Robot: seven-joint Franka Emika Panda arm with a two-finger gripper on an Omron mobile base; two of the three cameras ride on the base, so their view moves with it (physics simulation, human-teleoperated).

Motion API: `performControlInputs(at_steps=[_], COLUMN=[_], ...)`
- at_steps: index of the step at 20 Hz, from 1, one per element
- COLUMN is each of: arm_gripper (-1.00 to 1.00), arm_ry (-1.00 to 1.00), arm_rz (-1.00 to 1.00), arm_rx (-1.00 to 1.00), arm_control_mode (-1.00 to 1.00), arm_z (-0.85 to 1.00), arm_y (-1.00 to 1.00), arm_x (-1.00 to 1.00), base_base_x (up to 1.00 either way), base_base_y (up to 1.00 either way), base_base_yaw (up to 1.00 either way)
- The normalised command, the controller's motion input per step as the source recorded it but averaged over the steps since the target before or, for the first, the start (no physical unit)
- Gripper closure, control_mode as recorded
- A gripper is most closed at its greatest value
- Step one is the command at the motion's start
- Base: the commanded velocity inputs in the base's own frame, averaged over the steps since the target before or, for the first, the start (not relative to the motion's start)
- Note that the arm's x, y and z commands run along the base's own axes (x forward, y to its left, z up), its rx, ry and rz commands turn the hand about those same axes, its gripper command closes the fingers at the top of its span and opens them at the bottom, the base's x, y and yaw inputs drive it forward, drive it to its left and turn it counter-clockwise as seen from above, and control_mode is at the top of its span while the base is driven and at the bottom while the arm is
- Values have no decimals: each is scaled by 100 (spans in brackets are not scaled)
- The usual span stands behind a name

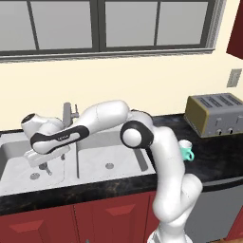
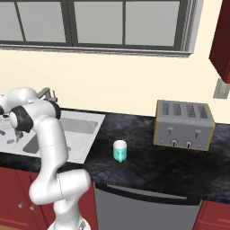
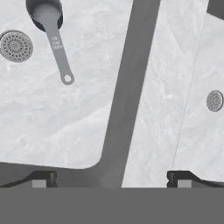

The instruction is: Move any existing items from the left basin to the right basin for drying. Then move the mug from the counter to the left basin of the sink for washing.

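A small grey metal utensil (image 3: 54, 41) with a round head lies in the left basin (image 3: 57, 118), beside its round drain (image 3: 16, 46). My gripper (image 3: 111, 181) hangs open over the sink's central divider (image 3: 127, 87), nothing between its fingers. From the left base view, the gripper (image 1: 46, 168) hovers low over the left basin (image 1: 16, 163), apart from the utensil. The right basin (image 1: 121, 152) holds only its drain (image 3: 214, 100). The teal-green mug (image 2: 120, 150) stands upright on the black counter (image 2: 148, 166), right of the sink; my arm partly hides the mug (image 1: 187, 151).
A grey toaster (image 2: 184, 123) stands on the counter at the back right, behind the mug. A short grey tap (image 1: 69, 113) rises behind the divider. Red cabinets (image 1: 95, 218) run below the counter's front edge.
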Motion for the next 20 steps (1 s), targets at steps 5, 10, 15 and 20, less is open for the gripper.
performControlInputs(at_steps=[5,10,15,20], arm_gripper=[-100,-100,-100,-100], arm_ry=[0,0,0,1], arm_rz=[0,0,0,0], arm_rx=[0,3,3,3], arm_control_mode=[-100,-100,-100,-100], arm_z=[-20,-16,-21,-23], arm_y=[4,0,12,23], arm_x=[12,18,24,19], base_base_x=[0,0,0,0], base_base_y=[0,0,0,0], base_base_yaw=[0,0,0,0])
